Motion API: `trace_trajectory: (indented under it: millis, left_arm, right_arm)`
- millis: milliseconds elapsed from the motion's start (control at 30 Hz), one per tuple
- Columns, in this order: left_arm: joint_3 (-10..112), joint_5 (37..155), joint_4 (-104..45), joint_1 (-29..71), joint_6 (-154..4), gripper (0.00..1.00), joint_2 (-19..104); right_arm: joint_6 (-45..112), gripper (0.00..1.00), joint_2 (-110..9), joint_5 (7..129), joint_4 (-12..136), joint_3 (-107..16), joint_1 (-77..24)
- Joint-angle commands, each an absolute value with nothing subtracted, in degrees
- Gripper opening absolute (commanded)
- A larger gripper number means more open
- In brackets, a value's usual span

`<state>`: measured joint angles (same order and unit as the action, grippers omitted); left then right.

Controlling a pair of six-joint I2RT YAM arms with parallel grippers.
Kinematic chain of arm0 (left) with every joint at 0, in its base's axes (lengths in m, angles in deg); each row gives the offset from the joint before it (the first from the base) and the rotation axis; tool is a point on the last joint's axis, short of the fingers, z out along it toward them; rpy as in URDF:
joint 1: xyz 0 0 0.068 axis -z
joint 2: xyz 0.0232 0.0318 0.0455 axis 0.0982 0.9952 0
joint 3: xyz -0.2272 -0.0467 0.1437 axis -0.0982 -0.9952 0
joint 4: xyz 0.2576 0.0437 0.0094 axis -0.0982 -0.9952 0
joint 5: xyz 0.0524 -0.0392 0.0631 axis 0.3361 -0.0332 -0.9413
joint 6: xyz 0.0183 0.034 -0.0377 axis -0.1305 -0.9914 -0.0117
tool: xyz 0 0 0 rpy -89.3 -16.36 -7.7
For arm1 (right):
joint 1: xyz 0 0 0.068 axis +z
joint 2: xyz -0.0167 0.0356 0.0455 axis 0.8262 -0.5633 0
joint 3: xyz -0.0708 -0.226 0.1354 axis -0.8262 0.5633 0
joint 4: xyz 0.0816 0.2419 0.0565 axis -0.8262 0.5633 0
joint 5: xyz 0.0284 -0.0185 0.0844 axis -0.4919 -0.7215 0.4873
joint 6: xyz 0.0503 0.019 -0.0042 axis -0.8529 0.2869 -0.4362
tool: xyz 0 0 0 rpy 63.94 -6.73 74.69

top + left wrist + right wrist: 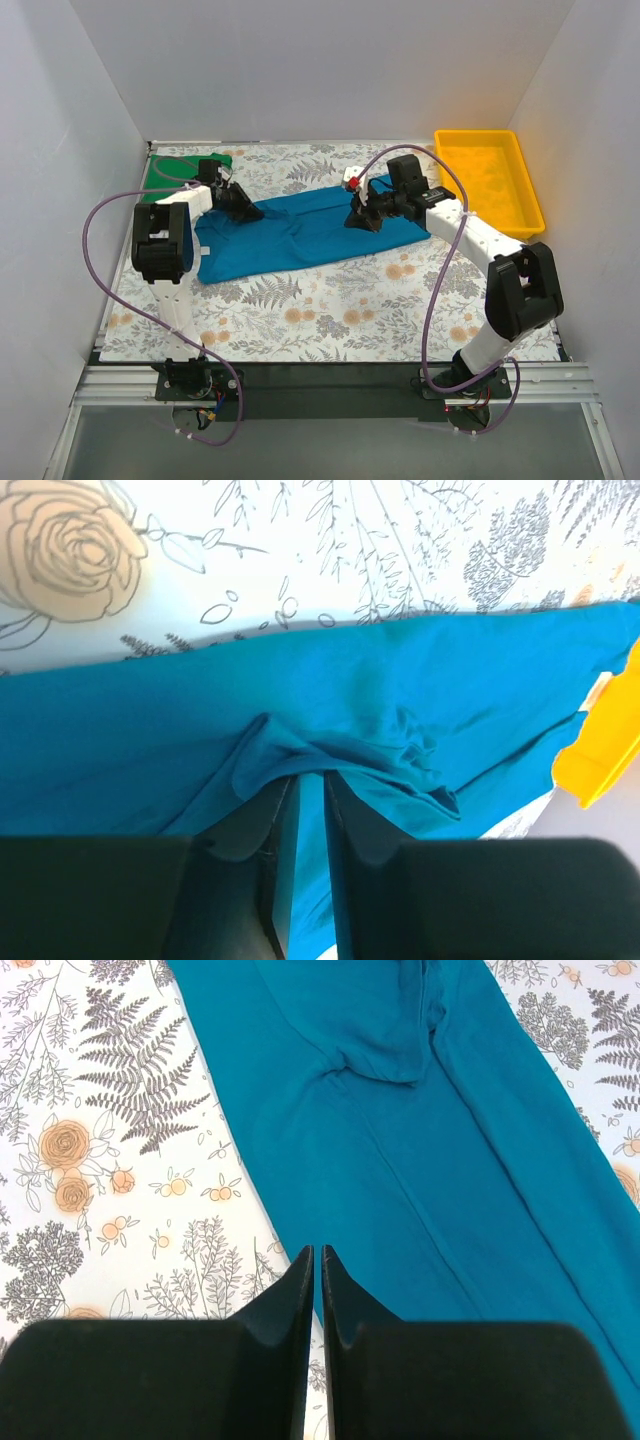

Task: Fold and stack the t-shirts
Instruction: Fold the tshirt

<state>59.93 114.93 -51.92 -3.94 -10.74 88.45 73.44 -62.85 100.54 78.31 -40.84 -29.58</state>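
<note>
Left jaws slightly open over a puckered ridge of the teal t-shirt (450,680). Right jaws clenched at its edge, gripping nothing I can see. The shirt lies flat on the bench (120,1210) between both jaws. It looks like light, limp cotton, so I'd pinch hems or corners. The green t-shirt (172,172) sits beyond the left jaws.

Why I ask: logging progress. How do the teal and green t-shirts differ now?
The teal t-shirt lies across the middle of the table; the green t-shirt sits at the far left corner, partly behind the left arm. The teal one is spread long and wrinkled; the green shows only a small patch. The left gripper is opening over a fold of the teal; neither gripper holds the green. Both are plain.
</note>
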Motion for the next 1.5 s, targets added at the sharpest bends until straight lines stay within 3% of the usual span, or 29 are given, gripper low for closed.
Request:
trace_trajectory:
  millis: [0,467,700,800,967,1033,1133,1467]
  left_arm:
    - [62.6,116.2,-51.6,-3.7,-9.7,0.16,88.8]
    - [64.3,116.8,-50.9,-4.1,-10.2,0.3,87.1]
    - [52.9,112.9,-40.5,-7.8,-12.6,0.38,68.3]
    - [45.6,113.1,-36.5,-10.8,-10.7,0.49,58.2]
    - [30.7,116.3,-37.1,-19.5,-5.7,0.62,41.5]
    - [26.9,116.1,-41.5,-21.8,-3.5,0.64,37.5]
    - [21.4,113.5,-50.6,-22.9,-0.9,0.65,31.6]
    - [11.9,102.3,-64.1,-23.2,6.3,0.65,21.2]
  right_arm:
    - [73.1,0.11,-59.7,102.0,76.5,-39.8,-30.6]
    - [73.3,0.13,-55.4,103.6,75.8,-35.0,-38.4]
    - [71.0,0.17,-49.5,109.8,74.1,-28.2,-47.8]
    - [70.0,0.22,-47.0,112.5,72.8,-25.9,-49.9]
    - [71.0,0.43,-43.9,114.4,70.3,-22.1,-52.3]
    - [73.1,0.54,-43.7,115.3,70.2,-20.9,-53.0]
    - [79.8,0.62,-44.6,116.3,71.3,-18.6,-53.1]
    - [95.0,0.64,-48.5,108.8,78.1,-17.6,-51.3]
